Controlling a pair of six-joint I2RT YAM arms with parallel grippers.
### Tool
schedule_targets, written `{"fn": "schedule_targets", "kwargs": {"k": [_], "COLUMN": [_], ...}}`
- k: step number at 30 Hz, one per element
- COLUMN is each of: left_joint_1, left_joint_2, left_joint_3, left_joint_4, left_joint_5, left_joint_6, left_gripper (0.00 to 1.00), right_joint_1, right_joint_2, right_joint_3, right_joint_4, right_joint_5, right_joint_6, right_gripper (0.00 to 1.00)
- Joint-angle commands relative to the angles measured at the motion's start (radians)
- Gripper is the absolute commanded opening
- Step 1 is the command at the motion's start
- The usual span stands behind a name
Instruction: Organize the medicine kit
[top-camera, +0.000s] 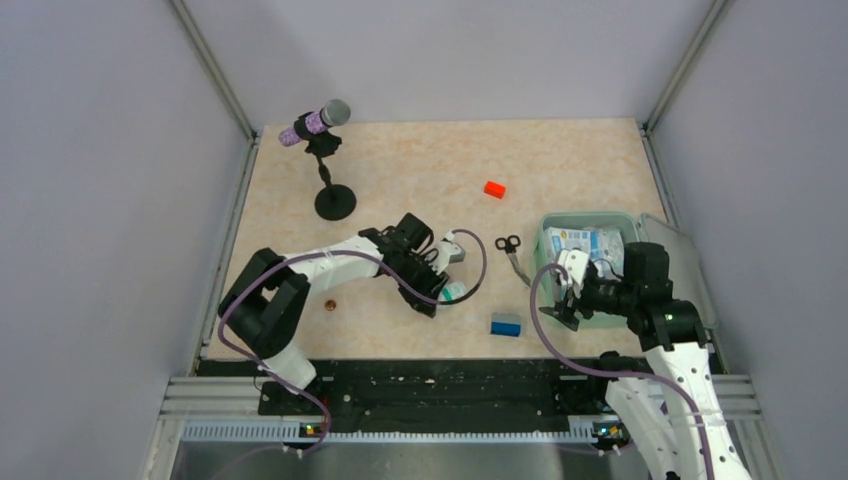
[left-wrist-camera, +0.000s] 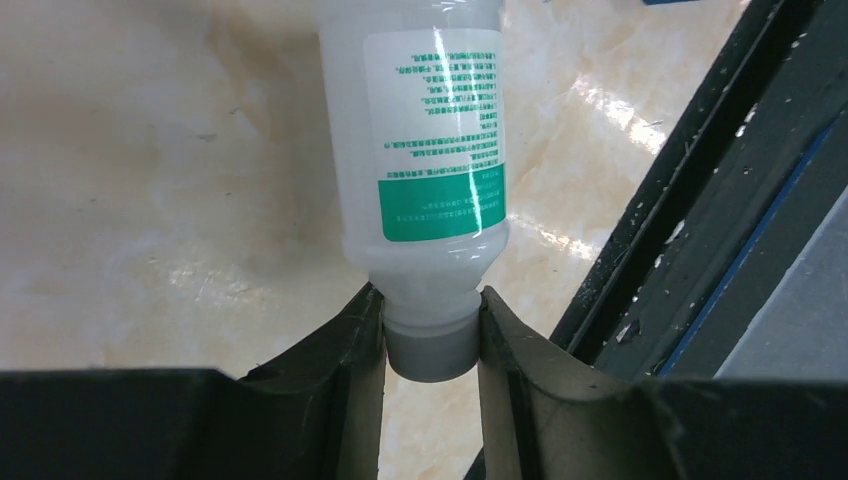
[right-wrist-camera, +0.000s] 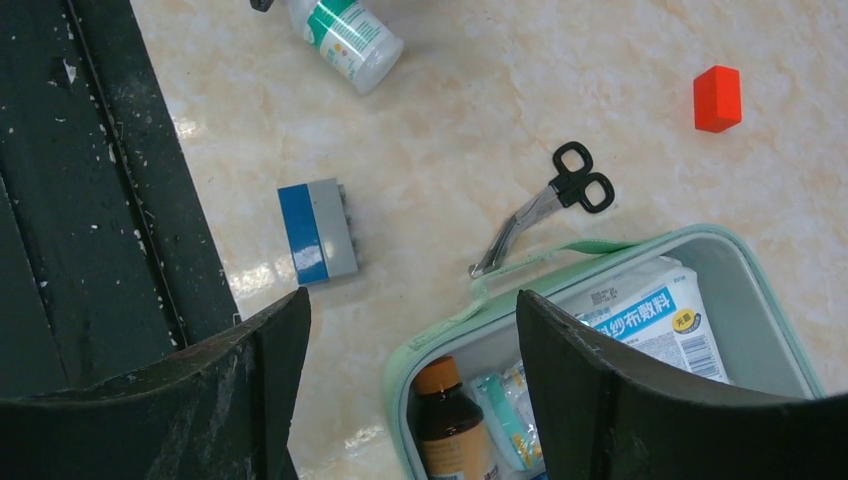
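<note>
Clamps the left pincer (left-wrist-camera: 430, 335) on the capped neck of a white, green-labelled bottle (left-wrist-camera: 425, 150), toward the near edge of the bench (left-wrist-camera: 150, 150). Holds the right pincer (right-wrist-camera: 405, 330) wide apart over the medicine kit (right-wrist-camera: 750, 280), lying open at the bench's right edge.

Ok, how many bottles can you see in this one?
2. A white green-labelled bottle is clamped by its cap in the left gripper; a brown bottle sits inside the open medicine kit. More could be hidden in the kit.
</note>
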Motion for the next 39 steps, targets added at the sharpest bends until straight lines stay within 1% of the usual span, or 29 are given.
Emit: {"fn": "schedule_targets", "kwargs": {"k": [1, 3, 4, 5, 7, 10, 15, 20, 25, 28, 30, 31, 32, 34, 36, 39], "left_joint_1": [-0.025, -0.037, -0.042, -0.045, -0.055, -0.061, -0.061, -0.059, -0.036, 0.003, 0.044, 0.068, 0.092, 0.12, 0.135, 0.212], "left_joint_2": [0.08, 0.127, 0.149, 0.171, 0.196, 0.185, 0.137, 0.08, -0.006, -0.083, -0.145, -0.182, -0.217, -0.296, -0.37, -0.473], "left_joint_3": [0.083, 0.12, 0.138, 0.152, 0.174, 0.179, 0.184, 0.202, 0.21, 0.21, 0.212, 0.21, 0.209, 0.211, 0.227, 0.255], "left_joint_4": [-0.035, -0.058, -0.075, -0.093, -0.114, -0.123, -0.147, -0.171, -0.169, -0.171, -0.176, -0.177, -0.18, -0.217, -0.279, -0.362], "left_joint_5": [-0.022, -0.038, -0.041, -0.044, -0.084, -0.1, -0.099, -0.112, -0.185, -0.216, -0.215, -0.209, -0.195, -0.167, -0.168, -0.091], "left_joint_6": [0.058, 0.057, 0.054, 0.051, 0.046, 0.05, 0.054, 0.06, 0.039, 0.019, 0.008, 0.005, 0.023, 0.106, 0.165, 0.193], "left_gripper": [0.04, 0.09, 0.13, 0.19, 0.34, 0.48, 0.6, 0.63, 0.65, 0.67, 0.68, 0.68, 0.68, 0.68, 0.68, 0.68], "right_joint_1": [-0.005, -0.005, -0.006, -0.005, -0.005, -0.006, -0.004, -0.004, 0.009, 0.076, 0.186, 0.219, 0.236, 0.262, 0.313, 0.39], "right_joint_2": [0.004, 0.005, 0.003, 0.002, -0.004, -0.024, -0.047, 0.008, 0.12, 0.189, 0.235, 0.261, 0.287, 0.36, 0.453, 0.555], "right_joint_3": [0.005, 0.009, 0.011, 0.011, 0.011, -0.002, -0.018, -0.002, 0.047, 0.08, 0.094, 0.1, 0.108, 0.14, 0.183, 0.245], "right_joint_4": [-0.018, -0.023, -0.029, -0.037, -0.058, -0.1, -0.12, -0.074, -0.029, 0.017, 0.092, 0.121, 0.144, 0.178, 0.182, 0.201], "right_joint_5": [-0.022, -0.014, -0.011, -0.008, 0.001, 0.014, 0.005, -0.034, -0.062, -0.044, 0.022, 0.048, 0.051, 0.059, 0.113, 0.178], "right_joint_6": [-0.033, -0.033, -0.035, -0.041, -0.059, -0.104, -0.151, -0.141, -0.135, -0.119, -0.067, -0.051, -0.041, -0.024, -0.04, -0.058], "right_gripper": [0.74, 0.73, 0.73, 0.73, 0.73, 0.73, 0.76, 0.78, 0.77, 0.77, 0.77, 0.77, 0.77, 0.77, 0.76, 0.74]}}
